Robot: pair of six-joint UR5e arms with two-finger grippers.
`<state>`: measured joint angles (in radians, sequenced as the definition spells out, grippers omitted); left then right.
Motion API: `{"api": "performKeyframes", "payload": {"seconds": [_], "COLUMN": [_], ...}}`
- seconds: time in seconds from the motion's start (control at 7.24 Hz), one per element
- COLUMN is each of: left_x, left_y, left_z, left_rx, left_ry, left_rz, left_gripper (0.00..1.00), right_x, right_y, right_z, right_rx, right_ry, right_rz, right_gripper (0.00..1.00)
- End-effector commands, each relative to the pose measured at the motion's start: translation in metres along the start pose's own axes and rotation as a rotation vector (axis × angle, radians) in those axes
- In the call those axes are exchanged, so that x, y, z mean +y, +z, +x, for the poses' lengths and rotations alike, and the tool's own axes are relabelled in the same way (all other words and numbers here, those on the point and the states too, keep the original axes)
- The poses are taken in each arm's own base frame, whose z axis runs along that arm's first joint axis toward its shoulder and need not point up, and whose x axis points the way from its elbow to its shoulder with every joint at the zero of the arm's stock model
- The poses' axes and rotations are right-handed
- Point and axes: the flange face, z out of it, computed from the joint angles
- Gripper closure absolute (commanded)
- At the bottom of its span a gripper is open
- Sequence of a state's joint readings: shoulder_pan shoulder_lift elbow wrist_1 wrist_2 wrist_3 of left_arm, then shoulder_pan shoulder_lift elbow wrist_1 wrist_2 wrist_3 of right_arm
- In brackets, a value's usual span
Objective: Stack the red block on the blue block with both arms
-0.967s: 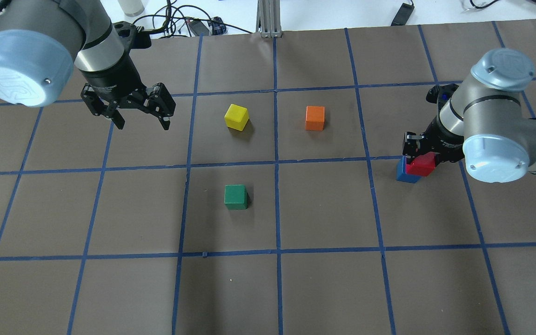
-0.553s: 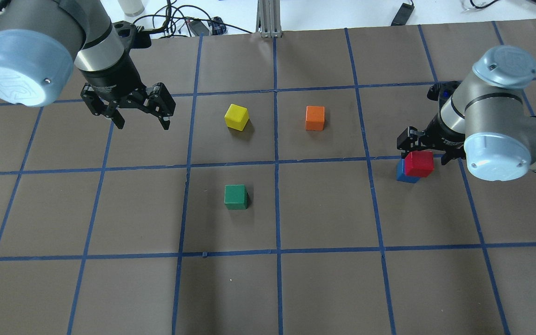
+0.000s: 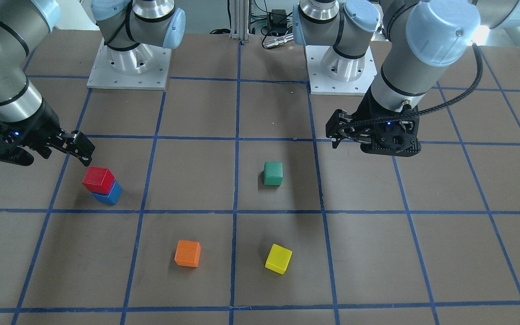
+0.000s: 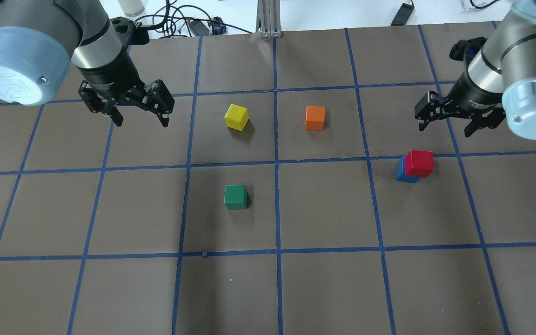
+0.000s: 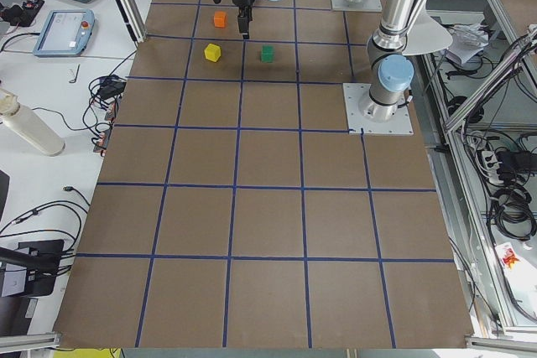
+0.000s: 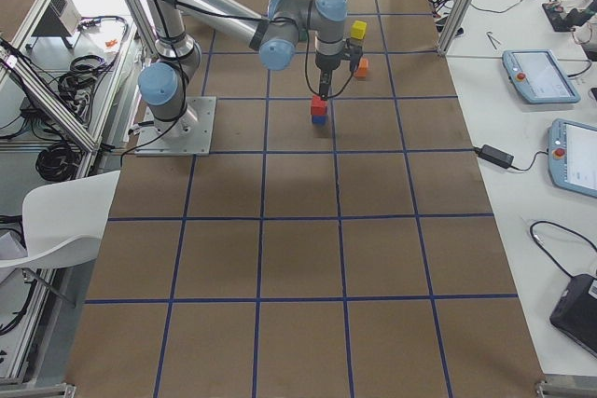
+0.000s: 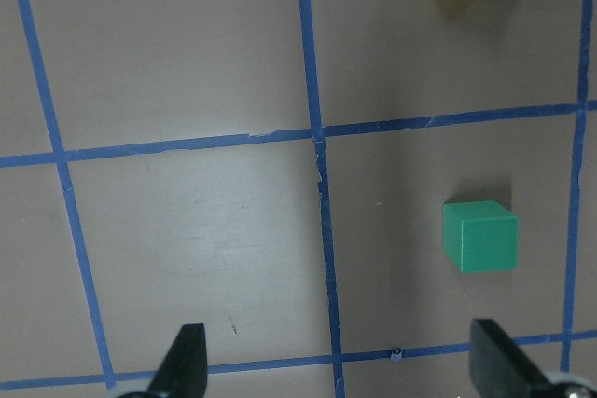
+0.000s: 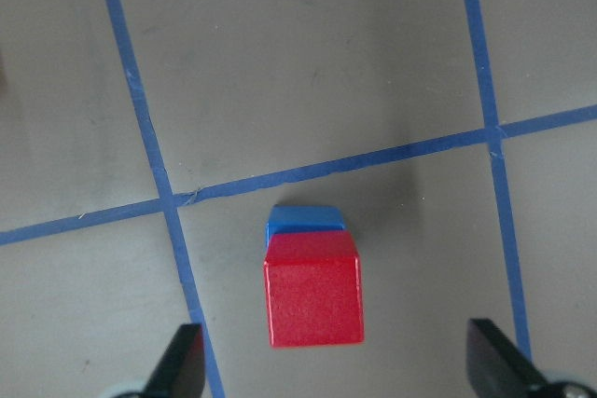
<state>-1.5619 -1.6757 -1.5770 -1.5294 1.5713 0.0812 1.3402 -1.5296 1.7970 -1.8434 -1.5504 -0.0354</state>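
1. I judge the stacking step done. The red block (image 4: 419, 162) sits on top of the blue block (image 4: 404, 174) on the right side of the table (image 4: 324, 279), just on the near side of a tape line.
2. My right gripper (image 4: 445, 129) hangs above and beyond the stack, apart from it. Its jaws are spread wide and hold nothing.
3. My left gripper (image 4: 141, 122) hovers over bare table on the far left. Its jaws are also wide apart and empty.
4. As I see it, the next move only needs both arms kept off the stack and a check that the top cube sits square. From the front it looks slightly twisted against the blue one, though well supported.
5. Both blocks are small solid cubes with matte faces and crisp edges, so I expect flat, steady contact between them.
6. The green cube (image 4: 236, 196), yellow cube (image 4: 236, 116) and orange cube (image 4: 315, 117) look the same size and lie well apart from the stack.
7. The table surface is dull brown sheet, gridded with blue tape.
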Motion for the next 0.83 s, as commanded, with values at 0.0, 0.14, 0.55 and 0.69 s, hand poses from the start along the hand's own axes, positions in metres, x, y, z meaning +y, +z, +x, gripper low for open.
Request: {"api": "performKeyframes", "payload": {"seconds": [0.0, 0.14, 0.55, 0.69], "left_x": [0.007, 0.002, 0.004, 0.002], "left_y": [-0.012, -0.003, -0.012, -0.012], "left_z": [0.001, 0.001, 0.006, 0.014], "left_rx": [-0.003, -0.002, 0.004, -0.003], "left_ry": [0.006, -0.002, -0.052, -0.037], "left_rz": [0.024, 0.014, 0.053, 0.056], "left_gripper": [0.0, 0.0, 0.0, 0.0], "right_x": [0.01, 0.016, 0.037, 0.042], "right_y": [-0.057, -0.06, -0.148, -0.168], "right_z": [-0.01, -0.012, -0.026, -0.027], "right_rx": [0.001, -0.004, 0.008, 0.007], "right_ry": [-0.058, -0.065, -0.147, -0.147], "right_rz": [-0.019, -0.071, -0.136, -0.14], "right_gripper": [0.0, 0.0, 0.0, 0.0]}}
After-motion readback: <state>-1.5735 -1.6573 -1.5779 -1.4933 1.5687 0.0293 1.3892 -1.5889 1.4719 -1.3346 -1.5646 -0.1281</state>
